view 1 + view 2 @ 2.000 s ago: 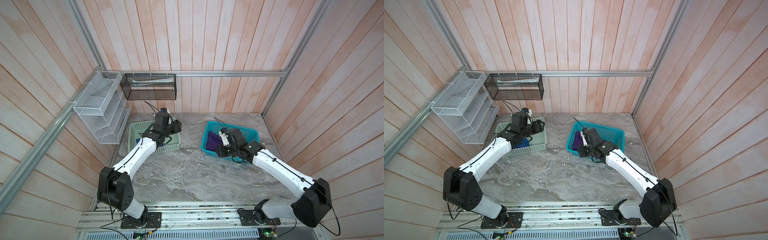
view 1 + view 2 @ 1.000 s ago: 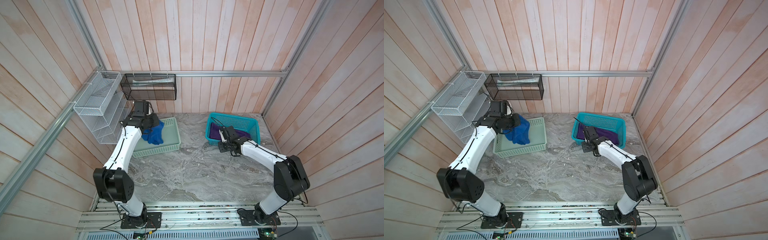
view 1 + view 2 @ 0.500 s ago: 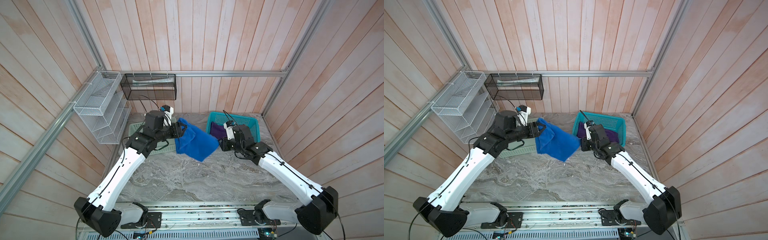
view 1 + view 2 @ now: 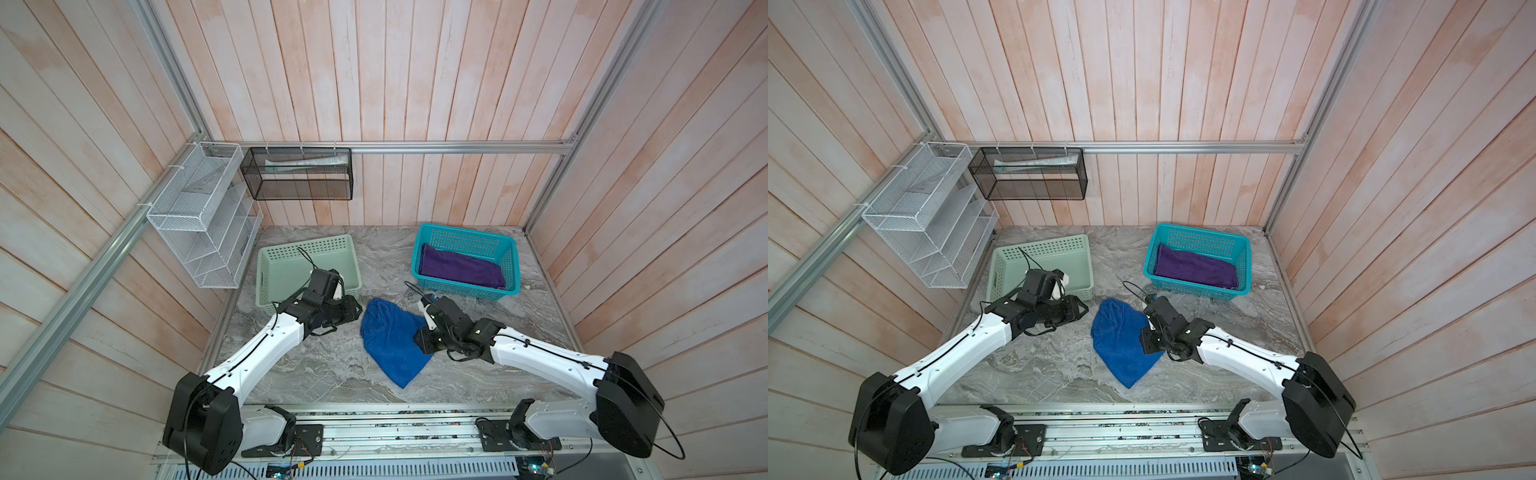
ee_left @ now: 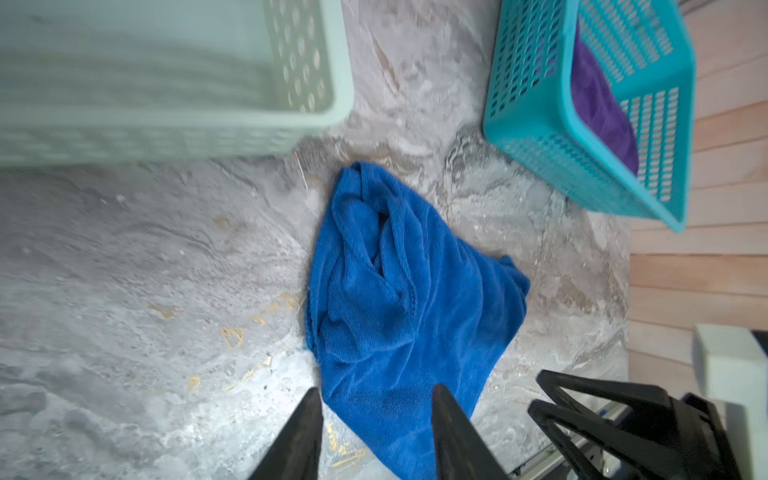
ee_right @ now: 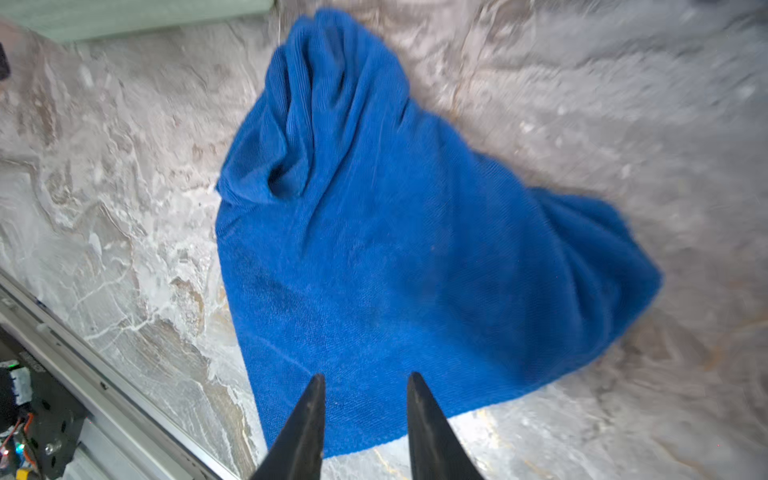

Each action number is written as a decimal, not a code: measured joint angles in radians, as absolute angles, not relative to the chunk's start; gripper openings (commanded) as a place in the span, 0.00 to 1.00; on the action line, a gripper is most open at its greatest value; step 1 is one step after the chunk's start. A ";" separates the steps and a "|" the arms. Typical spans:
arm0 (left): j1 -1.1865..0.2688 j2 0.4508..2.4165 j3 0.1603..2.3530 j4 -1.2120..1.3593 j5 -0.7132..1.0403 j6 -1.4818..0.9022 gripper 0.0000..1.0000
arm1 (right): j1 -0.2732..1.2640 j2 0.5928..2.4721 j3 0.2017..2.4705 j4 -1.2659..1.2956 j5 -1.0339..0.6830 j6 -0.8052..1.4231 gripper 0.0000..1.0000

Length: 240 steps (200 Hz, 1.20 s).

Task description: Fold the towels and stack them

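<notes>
A royal blue towel (image 4: 388,345) (image 4: 1121,340) lies crumpled in the middle of the marble table. A purple towel (image 4: 459,270) (image 4: 1196,270) lies folded in the teal basket (image 4: 514,266). My left gripper (image 4: 355,312) (image 5: 378,419) sits just left of the blue towel (image 5: 399,291), open and holding nothing. My right gripper (image 4: 422,343) (image 6: 365,399) hovers over the blue towel's (image 6: 395,232) right edge. It is open, with only cloth showing below the gap between its fingers.
A mint-green basket (image 4: 262,274) stands at the back left, behind my left wrist. A white wire rack (image 4: 199,216) and a black mesh bin (image 4: 297,183) hang on the walls. A metal rail (image 4: 374,409) runs along the table's front edge.
The blue towel, carried in the air by my left gripper, now lies on the table. The left gripper let go and drew back left. My right gripper came down to the towel's right edge.
</notes>
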<state>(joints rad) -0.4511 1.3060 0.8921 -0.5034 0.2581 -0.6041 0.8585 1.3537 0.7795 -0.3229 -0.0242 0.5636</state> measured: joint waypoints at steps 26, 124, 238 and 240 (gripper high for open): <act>-0.522 1.377 0.853 -0.459 0.263 -0.609 0.49 | 0.863 1.433 0.778 -0.292 -0.024 0.592 0.37; -0.532 1.748 1.127 -0.347 0.235 -0.608 0.51 | 0.863 1.383 0.719 -0.233 -0.014 0.655 0.37; -0.538 1.658 1.510 -0.514 0.200 -0.434 0.00 | 0.831 1.050 0.671 -0.319 0.210 0.680 0.35; -0.543 1.647 1.523 -0.520 0.194 -0.430 0.00 | 0.829 1.045 0.671 -0.321 0.211 0.679 0.35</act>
